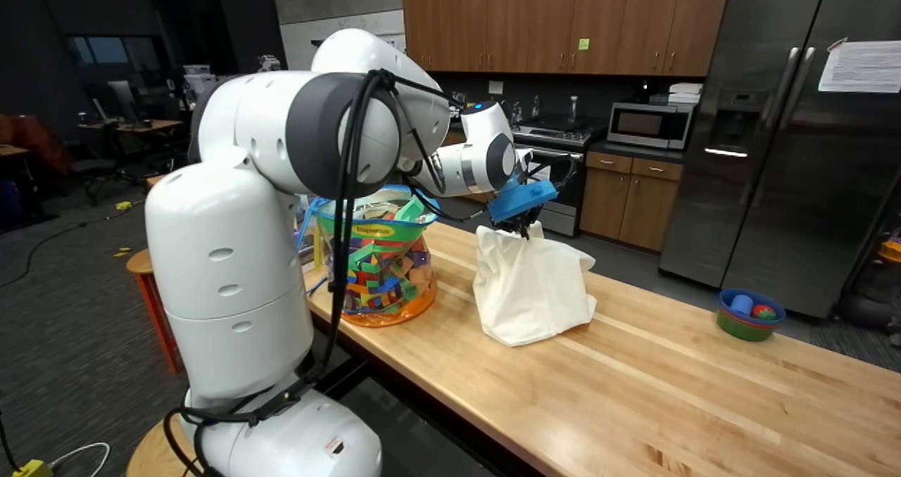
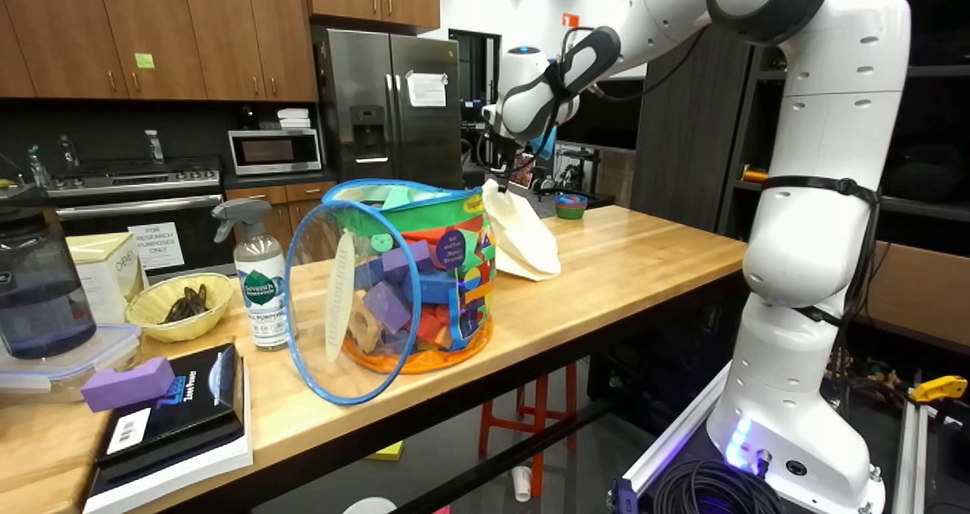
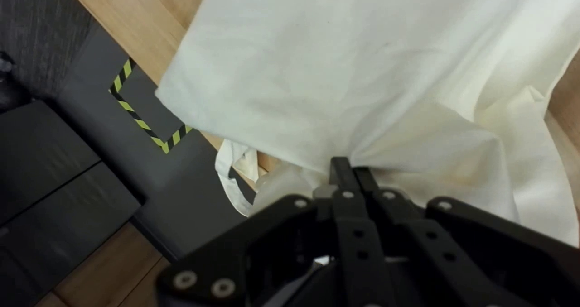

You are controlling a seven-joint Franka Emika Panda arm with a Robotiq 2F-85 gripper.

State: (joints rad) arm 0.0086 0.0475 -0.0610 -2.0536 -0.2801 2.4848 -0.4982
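A cream cloth bag (image 1: 535, 287) stands gathered up from the wooden table, its lower edge resting on the wood. My gripper (image 1: 522, 229) is at its top, pinching the fabric. In the wrist view the gripper (image 3: 351, 164) has its fingertips together, and folds of the bag (image 3: 294, 76) run into them. A cloth strap (image 3: 226, 171) of the bag hangs loose to the left there. The bag (image 2: 523, 233) also shows in an exterior view, partly behind a clear tub of blocks. What the bag contains, if anything, is hidden.
The clear tub (image 1: 383, 280) of coloured foam blocks stands beside the bag, its round lid (image 2: 352, 302) leaning open. Nested bowls (image 1: 747, 326) holding a blue cup and a red item sit at the far end. A spray bottle (image 2: 260, 275), basket (image 2: 180, 305) and books (image 2: 170, 423) occupy the near end.
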